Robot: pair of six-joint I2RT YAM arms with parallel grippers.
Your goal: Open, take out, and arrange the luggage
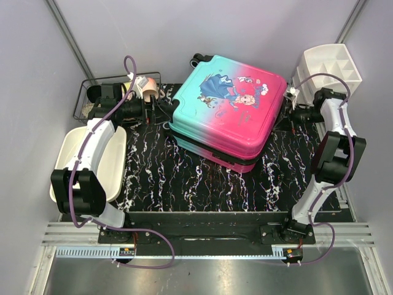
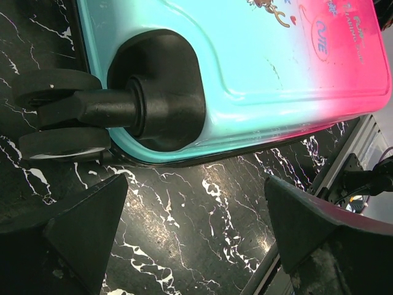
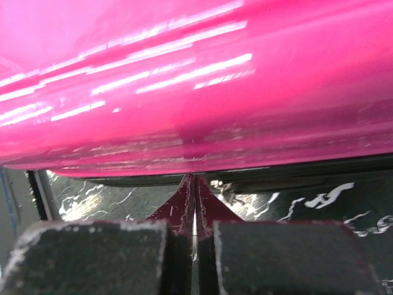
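On black marbled mat (image 1: 202,178), centre: luggage (image 1: 230,110) lies flat, closed, print up, turned askew. Left gripper (image 2: 196,203) spread wide, well above mat, just beside teal corner wheel (image 2: 61,114), apart from it. Right gripper (image 3: 195,196) closed, tips together at dark seam under pink side; whether anything pinched, cannot tell. White tub (image 1: 116,160) under left arm; organizer (image 1: 325,64) far right.

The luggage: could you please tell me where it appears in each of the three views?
Top external: the luggage lies closed at the centre, slightly right.
Left wrist: its teal wheeled corner fills the top.
Right wrist: its pink shell fills the upper half.
Shared landmark: the black marbled tabletop beneath it.
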